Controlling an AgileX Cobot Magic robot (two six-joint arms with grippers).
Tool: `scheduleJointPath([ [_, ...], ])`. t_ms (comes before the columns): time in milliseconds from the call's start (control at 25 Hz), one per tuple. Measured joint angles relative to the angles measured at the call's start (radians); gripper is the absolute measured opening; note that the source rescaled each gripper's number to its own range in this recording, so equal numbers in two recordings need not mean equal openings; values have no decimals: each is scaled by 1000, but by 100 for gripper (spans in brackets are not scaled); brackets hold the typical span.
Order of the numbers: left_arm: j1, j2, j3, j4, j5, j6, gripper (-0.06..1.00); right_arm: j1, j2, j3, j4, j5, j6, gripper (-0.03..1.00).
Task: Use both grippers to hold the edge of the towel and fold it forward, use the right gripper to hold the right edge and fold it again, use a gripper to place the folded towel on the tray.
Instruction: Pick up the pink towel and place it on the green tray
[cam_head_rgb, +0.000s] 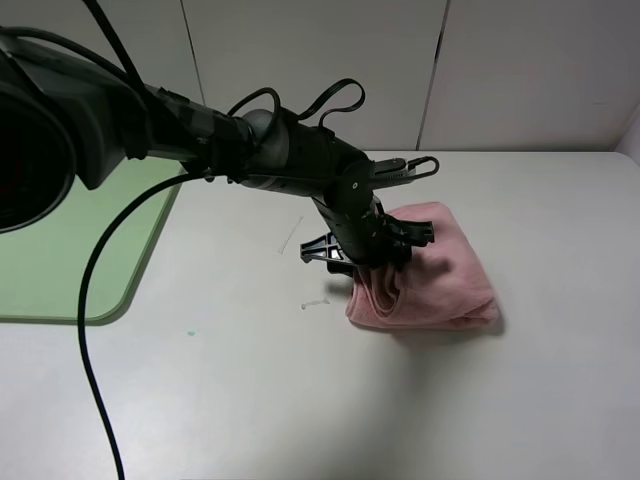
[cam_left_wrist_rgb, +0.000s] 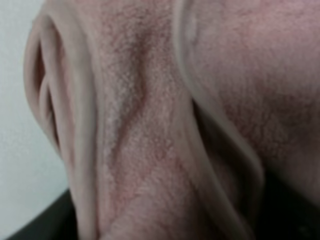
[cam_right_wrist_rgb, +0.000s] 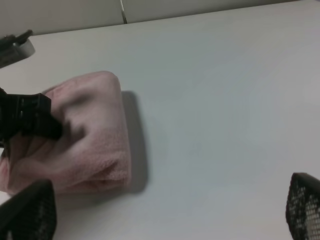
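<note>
On white table (cam_head_rgb: 250, 400), right of green tray (cam_head_rgb: 60, 250), pink towel (cam_head_rgb: 445, 280) lies folded. Left gripper (cam_head_rgb: 372, 258) pinches its left edge; right gripper (cam_right_wrist_rgb: 165, 215) spread wide, empty. Judged: grasping step; next, lift and carry to tray.

Pink towel (cam_head_rgb: 440, 275); pale green tray (cam_head_rgb: 60, 250); white table (cam_head_rgb: 300, 400); black left end effector (cam_head_rgb: 372, 250).
</note>
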Motion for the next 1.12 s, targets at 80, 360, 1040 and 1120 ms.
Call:
scheduleJointPath([
  [80,-2,2,0,-6,-2,0,51,0,0,0,0,0,0,100],
  [360,-4,6,0,-9,-9,0,18,0,0,0,0,0,0,100],
  [1040,67,-130,4,-1,304,176,18,0,0,0,0,0,0,100],
  [1120,87,-157,4,-1,333,211,18,0,0,0,0,0,0,100],
])
